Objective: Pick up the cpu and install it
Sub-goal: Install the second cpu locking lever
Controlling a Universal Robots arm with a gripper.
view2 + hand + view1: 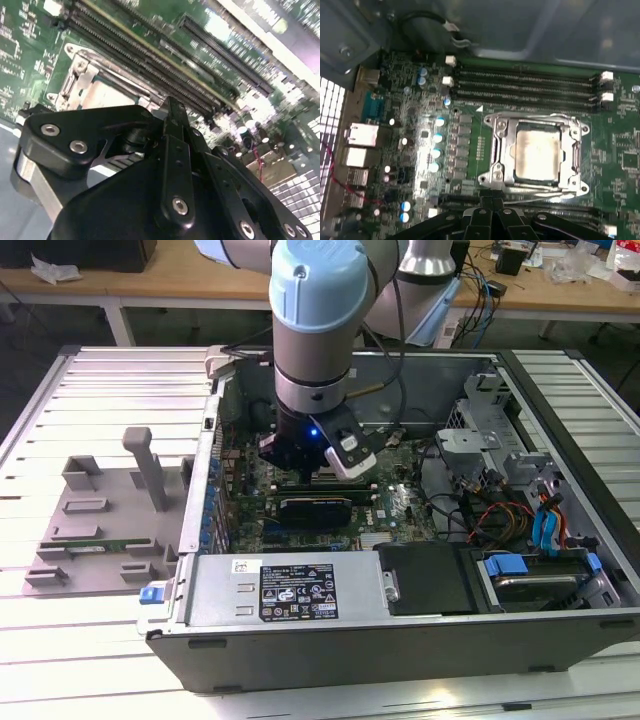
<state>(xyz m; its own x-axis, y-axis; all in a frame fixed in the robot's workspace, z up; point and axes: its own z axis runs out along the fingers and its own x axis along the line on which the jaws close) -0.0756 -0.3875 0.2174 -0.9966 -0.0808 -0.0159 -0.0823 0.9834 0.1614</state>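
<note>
The small flat square cpu [536, 151] with its silver-grey metal top lies seated in the silvery metal socket frame [536, 152] of the green motherboard [470, 145], as the first wrist view shows; the frame's bars run round all four sides of the chip. In the second wrist view the cpu [107, 95] shows partly, at about eleven o'clock from the black jaws [172, 125], with the frame [80, 75] around it.

The long black memory slots [525, 85] run in parallel rows at twelve o'clock from the socket in the first wrist view; in the second wrist view the same slots [150, 60] pass just beyond the fingertips.

The jaws [492, 205] stand closed, finger against finger, holding nothing, their tips at about seven o'clock from the cpu in the first wrist view and just clear of the frame's near edge. Whether they touch the board I cannot tell.

In the exterior view the grey and pale-blue robot arm [312, 330] reaches straight down into the open grey metal computer case [400, 630], its black jaws [290, 455] low over the motherboard [300, 510]. At nine o'clock from the case a grey plastic parts holder [100, 520] rests on the ribbed pale metal table [60, 420], with a long narrow green memory stick [95, 546] lying in it.
</note>
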